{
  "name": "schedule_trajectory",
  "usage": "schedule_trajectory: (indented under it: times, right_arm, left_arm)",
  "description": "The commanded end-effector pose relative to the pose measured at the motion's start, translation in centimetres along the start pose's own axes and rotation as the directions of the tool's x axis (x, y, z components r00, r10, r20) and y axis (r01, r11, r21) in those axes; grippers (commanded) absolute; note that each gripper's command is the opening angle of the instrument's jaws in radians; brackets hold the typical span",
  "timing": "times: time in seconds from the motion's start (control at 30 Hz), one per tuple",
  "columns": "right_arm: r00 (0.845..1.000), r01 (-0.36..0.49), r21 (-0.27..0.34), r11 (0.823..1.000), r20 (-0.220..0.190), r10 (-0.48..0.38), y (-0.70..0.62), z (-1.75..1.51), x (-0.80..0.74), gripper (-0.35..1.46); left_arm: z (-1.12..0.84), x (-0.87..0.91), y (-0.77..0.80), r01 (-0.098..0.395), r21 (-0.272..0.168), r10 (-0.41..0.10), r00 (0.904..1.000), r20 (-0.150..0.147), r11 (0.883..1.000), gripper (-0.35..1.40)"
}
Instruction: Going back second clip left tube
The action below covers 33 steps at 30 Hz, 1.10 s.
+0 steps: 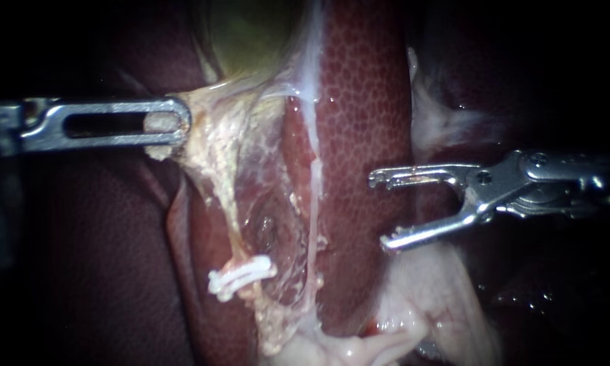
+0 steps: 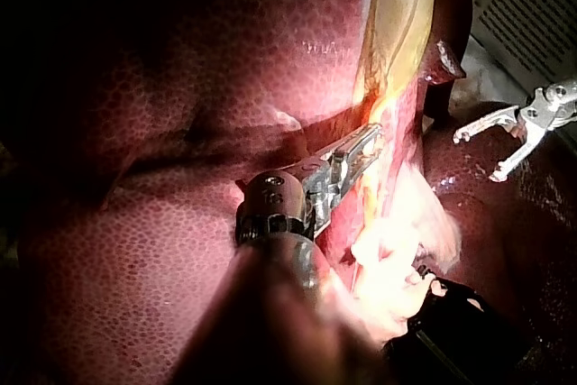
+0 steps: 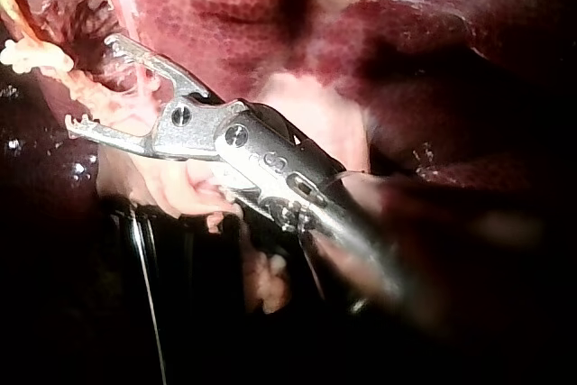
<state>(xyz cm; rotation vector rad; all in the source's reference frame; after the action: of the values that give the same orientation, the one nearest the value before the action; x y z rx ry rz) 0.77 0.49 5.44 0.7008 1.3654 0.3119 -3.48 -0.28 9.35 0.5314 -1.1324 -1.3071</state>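
The mottled dark-red liver [image 1: 366, 102] fills the field, with the greenish gallbladder [image 1: 251, 34] at the top. The left instrument [image 1: 181, 124] comes in level, its jaws pinching pale tissue [image 1: 207, 132] just below the gallbladder. The right instrument [image 1: 381, 211] hangs over the liver, apart from the tubes, with its jaws spread wide and nothing between them. The left tube [image 1: 220, 196] runs down from the gripped tissue, and a white clip [image 1: 242, 274] sits across its lower end.
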Motion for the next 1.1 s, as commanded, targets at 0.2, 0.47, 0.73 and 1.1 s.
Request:
schedule_trajectory:
  times: [0.2,0.47,0.73,1.1]
  right_arm:
    - [1.0,0.001,0.0,1.0,0.0,-0.001,0.0,0.01,-0.01,0.6]
    - [1.0,0.002,-0.001,1.0,-0.001,-0.002,-0.02,0.04,0.0,0.6]
    - [1.0,0.002,-0.001,1.0,-0.002,-0.002,-0.04,0.05,0.01,0.6]
    - [1.0,0.002,-0.002,1.0,-0.003,-0.002,-0.06,0.06,0.04,0.6]
  left_arm:
    - [0.27,0.18,0.13,-0.014,-0.017,0.013,0.9995,-0.027,1.0,-0.35]
    - [0.57,0.32,0.23,-0.021,-0.023,0.02,0.9985,-0.051,1.0,-0.35]
    - [0.72,0.39,0.28,-0.026,-0.027,0.024,0.9977,-0.063,0.999,-0.35]
    - [0.72,0.39,0.28,-0.026,-0.027,0.024,0.9977,-0.063,0.999,-0.35]
